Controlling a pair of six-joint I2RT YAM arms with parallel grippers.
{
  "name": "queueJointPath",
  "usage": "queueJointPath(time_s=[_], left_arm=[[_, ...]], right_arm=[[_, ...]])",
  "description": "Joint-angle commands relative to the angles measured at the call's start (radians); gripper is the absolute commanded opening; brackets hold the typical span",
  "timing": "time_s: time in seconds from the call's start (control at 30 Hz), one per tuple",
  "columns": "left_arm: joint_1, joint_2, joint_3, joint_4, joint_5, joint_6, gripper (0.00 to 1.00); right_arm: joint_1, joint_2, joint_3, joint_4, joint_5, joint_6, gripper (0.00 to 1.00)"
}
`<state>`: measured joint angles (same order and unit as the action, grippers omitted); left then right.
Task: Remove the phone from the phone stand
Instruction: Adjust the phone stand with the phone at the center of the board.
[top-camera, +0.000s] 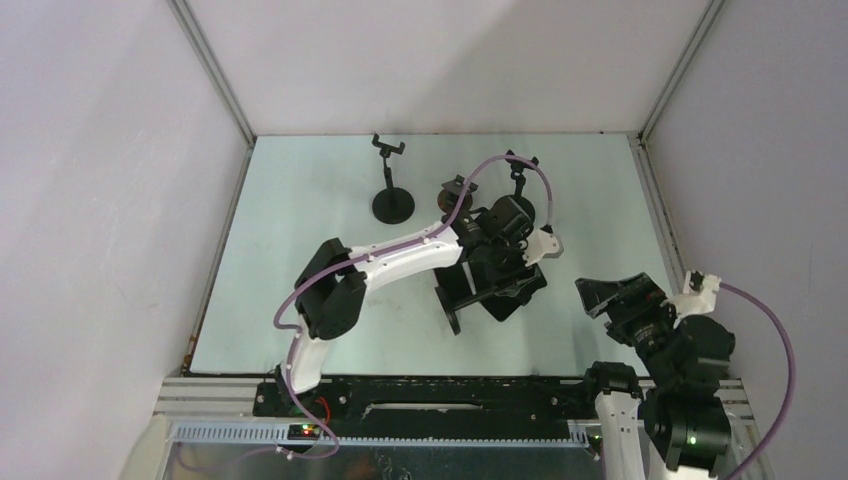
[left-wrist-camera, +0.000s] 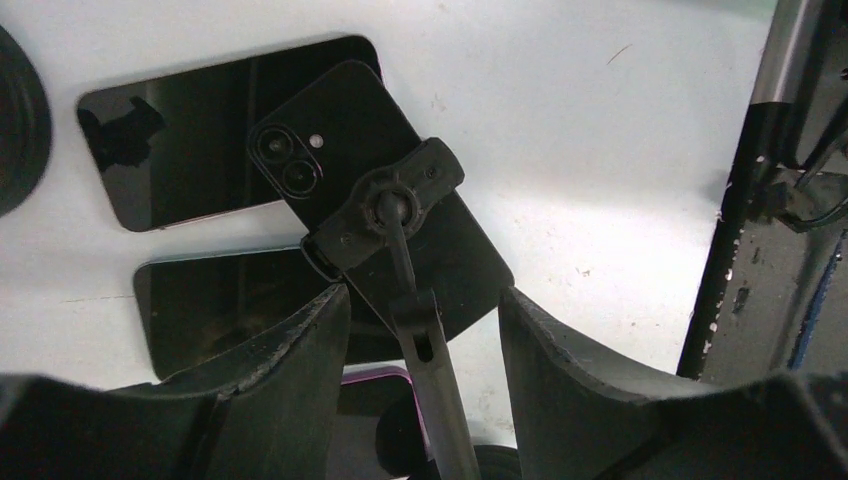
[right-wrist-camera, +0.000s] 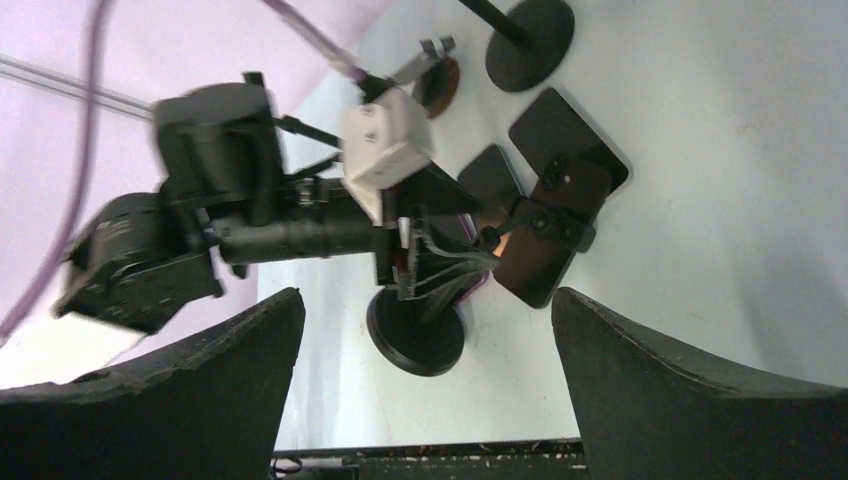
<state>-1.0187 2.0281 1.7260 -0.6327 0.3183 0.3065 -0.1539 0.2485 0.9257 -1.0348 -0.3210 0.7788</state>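
The black phone (left-wrist-camera: 440, 250) shows its back with two camera lenses and sits in the clamp of the phone stand (left-wrist-camera: 385, 200). The stand's stem runs down between my left fingers. My left gripper (left-wrist-camera: 422, 295) is partly open and closing near the phone's lower end, one finger to each side of the stem. From the right wrist view, the phone (right-wrist-camera: 530, 270) sits in the clamp to the side of the stand's round base (right-wrist-camera: 415, 335). My right gripper (right-wrist-camera: 428, 295) is open and holds nothing. It hovers at the near right of the table (top-camera: 615, 295), apart from the left gripper (top-camera: 490, 285).
Two dark phones (left-wrist-camera: 200, 140) (left-wrist-camera: 220, 310) lie flat on the white table under the held one, and a purple-edged phone (left-wrist-camera: 385, 400) lies nearer. An empty stand (top-camera: 392, 205) is at the back centre, with two more stands (top-camera: 455, 190) (top-camera: 520, 175) behind the left wrist.
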Motion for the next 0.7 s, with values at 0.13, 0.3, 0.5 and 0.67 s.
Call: queueJointPath(time_s=[0.13,0.3,0.5,0.67], left_arm=[[-0.003,0.100,0.081,-0.039,-0.070,-0.017,0.60],[-0.003,0.158,0.165,-0.088,-0.136,-0.027,0.57],[-0.006,0.204,0.213,-0.112,-0.161,-0.028,0.50],[-0.008,0.223,0.231,-0.128,-0.168,-0.024,0.49]], right_arm=[[0.000,-0.060,0.076,-0.031,0.059,-0.022,0.95],[0.003,-0.066,0.076,-0.044,0.063,-0.027,0.95],[0.009,-0.068,0.076,-0.052,0.071,-0.037,0.95],[0.015,-0.064,0.076,-0.053,0.073,-0.049,0.95]])
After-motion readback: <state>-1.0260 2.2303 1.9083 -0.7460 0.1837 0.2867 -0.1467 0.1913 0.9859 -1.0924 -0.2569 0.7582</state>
